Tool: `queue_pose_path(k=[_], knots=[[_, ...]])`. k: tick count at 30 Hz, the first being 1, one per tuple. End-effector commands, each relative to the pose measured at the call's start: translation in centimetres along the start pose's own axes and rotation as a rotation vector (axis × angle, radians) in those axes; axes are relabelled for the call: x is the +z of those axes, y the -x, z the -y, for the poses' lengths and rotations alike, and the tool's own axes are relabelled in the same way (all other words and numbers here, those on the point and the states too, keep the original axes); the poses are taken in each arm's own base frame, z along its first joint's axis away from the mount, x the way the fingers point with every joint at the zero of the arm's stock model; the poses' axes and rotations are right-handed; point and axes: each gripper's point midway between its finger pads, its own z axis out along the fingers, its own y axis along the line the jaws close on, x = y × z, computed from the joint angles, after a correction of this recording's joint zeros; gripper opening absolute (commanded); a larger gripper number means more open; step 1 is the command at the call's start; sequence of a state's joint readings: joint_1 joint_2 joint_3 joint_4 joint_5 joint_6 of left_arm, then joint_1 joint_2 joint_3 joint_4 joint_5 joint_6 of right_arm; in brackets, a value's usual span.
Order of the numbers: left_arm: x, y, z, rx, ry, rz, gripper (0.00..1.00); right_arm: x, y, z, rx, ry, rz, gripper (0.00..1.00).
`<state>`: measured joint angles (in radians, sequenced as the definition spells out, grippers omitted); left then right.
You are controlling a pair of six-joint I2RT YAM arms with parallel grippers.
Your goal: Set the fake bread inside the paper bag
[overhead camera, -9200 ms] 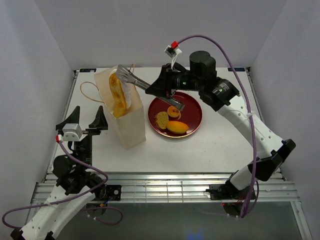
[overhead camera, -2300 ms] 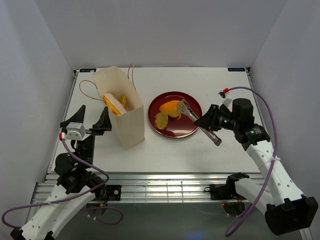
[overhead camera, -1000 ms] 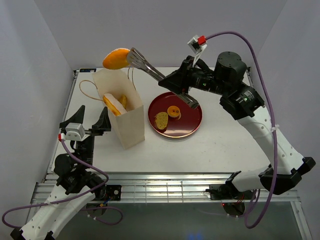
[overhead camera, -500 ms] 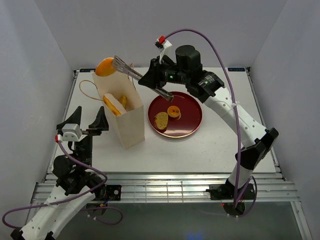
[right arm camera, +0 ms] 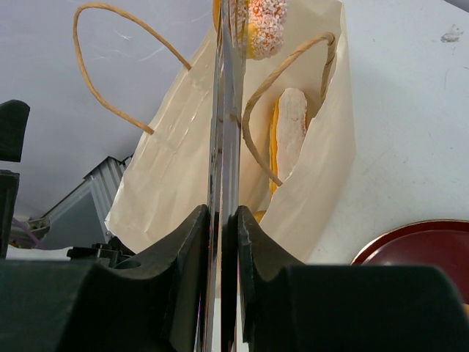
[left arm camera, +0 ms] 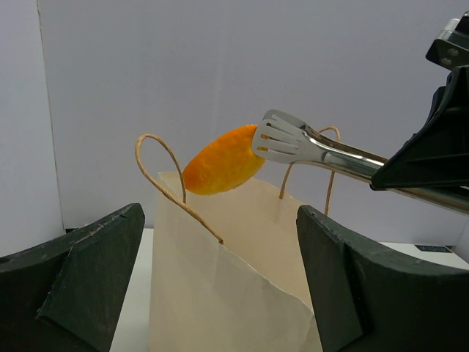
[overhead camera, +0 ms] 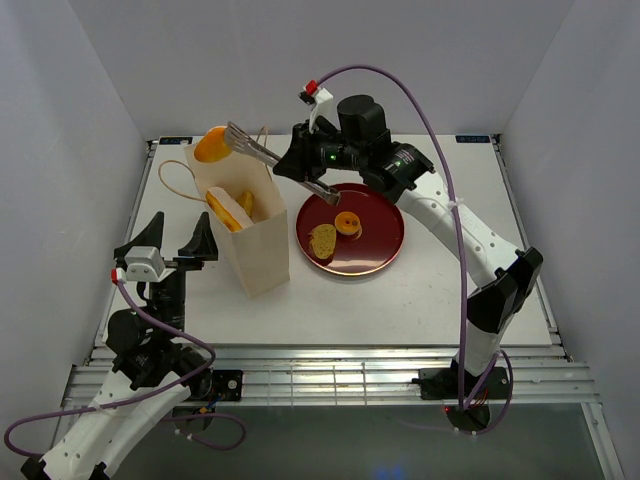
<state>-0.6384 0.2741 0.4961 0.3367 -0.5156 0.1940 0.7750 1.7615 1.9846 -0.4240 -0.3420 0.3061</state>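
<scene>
The cream paper bag (overhead camera: 255,245) stands open at the left, with a long baguette (overhead camera: 228,210) and other bread inside. My right gripper (overhead camera: 315,172) is shut on metal tongs (overhead camera: 262,153), which pinch an orange oval roll (overhead camera: 210,146) just above the bag's far rim. The left wrist view shows the roll (left arm camera: 223,159) held in the tongs (left arm camera: 308,147) over the bag (left arm camera: 220,293). In the right wrist view the tongs (right arm camera: 226,132) run between my fingers (right arm camera: 190,249) toward the bag (right arm camera: 168,191). My left gripper (overhead camera: 178,235) is open and empty beside the bag.
A round dark-red plate (overhead camera: 385,245) sits right of the bag with a bread slice (overhead camera: 322,238) and a small ring donut (overhead camera: 347,221) on it. The bag's cord handles (overhead camera: 175,185) stick out to the left and back.
My right arm has swung the tongs and roll left from above the plate to the bag, then lowered them slightly toward its opening. The left arm has not moved.
</scene>
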Motion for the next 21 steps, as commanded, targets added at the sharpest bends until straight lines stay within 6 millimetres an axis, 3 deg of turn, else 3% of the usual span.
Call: queue_pose_path(k=[1, 3, 11, 21], knots=[[0.1, -0.5, 0.4, 0.003, -0.014, -0.011, 0.95, -0.3, 2.2, -1.7, -0.039, 0.046, 0.061, 0.16], [0.1, -0.7, 0.5, 0.003, -0.019, -0.013, 0.95, -0.4, 2.1, -1.8, -0.039, 0.05, 0.058, 0.27], [0.1, -0.6, 0.6, 0.005, -0.025, -0.012, 0.95, -0.9, 2.7, -2.3, -0.04, 0.059, 0.075, 0.4], [0.1, -0.6, 0.5, 0.008, -0.02, -0.012, 0.95, -1.1, 3.2, -3.1, -0.027, 0.093, 0.087, 0.41]])
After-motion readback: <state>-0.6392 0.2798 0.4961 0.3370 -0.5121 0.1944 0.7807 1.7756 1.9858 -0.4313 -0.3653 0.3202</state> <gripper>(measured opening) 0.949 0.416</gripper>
